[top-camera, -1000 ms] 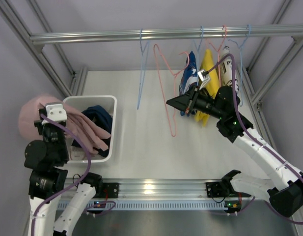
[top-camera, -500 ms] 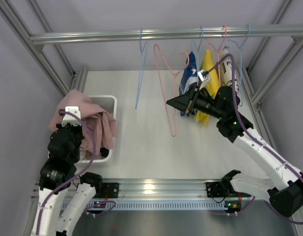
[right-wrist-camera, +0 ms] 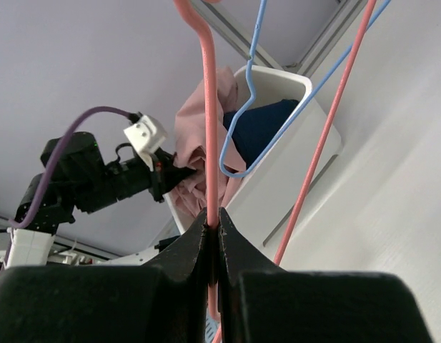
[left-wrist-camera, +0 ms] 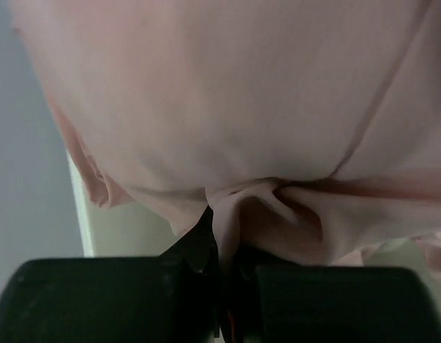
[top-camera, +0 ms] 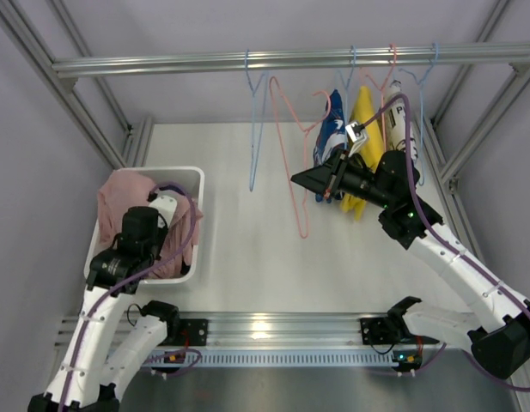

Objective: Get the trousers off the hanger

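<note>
The pale pink trousers lie heaped in the white bin at the left. My left gripper is low over the bin and shut on a fold of them; the pink cloth fills the left wrist view. The navy trousers lie in the same bin, seen in the right wrist view and mostly covered from above. My right gripper is shut on the bare pink hanger, its wire pinched between the jaws.
A bare blue hanger hangs from the rail. A blue patterned garment, a yellow garment and a white one hang behind my right arm.
My left arm has swung the pink trousers from outside the bin's left side rightward and down into the bin. The blue hanger has swayed a little. The right arm has not moved.
</note>
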Tool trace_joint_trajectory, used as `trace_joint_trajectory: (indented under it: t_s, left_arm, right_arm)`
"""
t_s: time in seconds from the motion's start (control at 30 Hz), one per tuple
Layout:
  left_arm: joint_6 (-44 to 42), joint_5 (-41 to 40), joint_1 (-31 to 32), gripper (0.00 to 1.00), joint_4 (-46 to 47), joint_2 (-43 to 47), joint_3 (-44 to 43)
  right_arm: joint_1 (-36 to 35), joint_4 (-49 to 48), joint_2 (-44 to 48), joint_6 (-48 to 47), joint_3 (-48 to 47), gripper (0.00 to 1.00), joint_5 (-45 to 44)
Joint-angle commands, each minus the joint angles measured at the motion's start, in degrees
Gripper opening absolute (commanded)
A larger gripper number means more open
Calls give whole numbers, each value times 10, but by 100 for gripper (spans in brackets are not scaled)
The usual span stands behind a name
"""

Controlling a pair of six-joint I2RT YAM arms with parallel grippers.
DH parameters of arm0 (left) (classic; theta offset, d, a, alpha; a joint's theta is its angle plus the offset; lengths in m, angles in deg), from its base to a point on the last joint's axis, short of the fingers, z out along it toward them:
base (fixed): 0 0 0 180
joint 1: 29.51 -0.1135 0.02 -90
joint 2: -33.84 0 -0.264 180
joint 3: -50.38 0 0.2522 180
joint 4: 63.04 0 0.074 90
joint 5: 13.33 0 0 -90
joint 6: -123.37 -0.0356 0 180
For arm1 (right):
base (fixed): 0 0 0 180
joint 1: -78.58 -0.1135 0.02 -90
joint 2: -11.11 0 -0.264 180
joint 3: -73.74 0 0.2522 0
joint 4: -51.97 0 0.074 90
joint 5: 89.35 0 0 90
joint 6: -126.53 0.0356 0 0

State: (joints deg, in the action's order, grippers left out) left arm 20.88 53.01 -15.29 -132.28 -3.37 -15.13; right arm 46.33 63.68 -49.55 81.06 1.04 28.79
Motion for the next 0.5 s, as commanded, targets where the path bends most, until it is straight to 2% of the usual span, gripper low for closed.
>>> trace_joint_trajectory:
  t_s: [0.0,0.1,0.23,0.33,0.37,0.43,0.47]
  left_arm:
    - [-35,52,-4,0,-64,-25,15]
    - [-43,99,-8,0,-69,-51,35]
    - [-99,132,-39,0,-41,-82,65]
    - [-152,192,-115,0,-22,-124,57]
    - [-163,209,-169,0,-23,-158,53]
    - [-207,277,-229,0,-22,-194,46]
    - [-222,300,-286,0,-26,-228,39]
  right_arm:
    - [-11,-4,2,-15,-26,0,0]
    - [-11,-2,4,-18,-26,0,0]
    - [-11,-2,5,-19,-26,0,0]
    - [-11,1,5,-21,-29,0,2]
    - [-11,2,5,-21,-32,0,3]
    - [-11,5,6,-24,-33,0,3]
    - [-11,5,6,-25,-35,0,4]
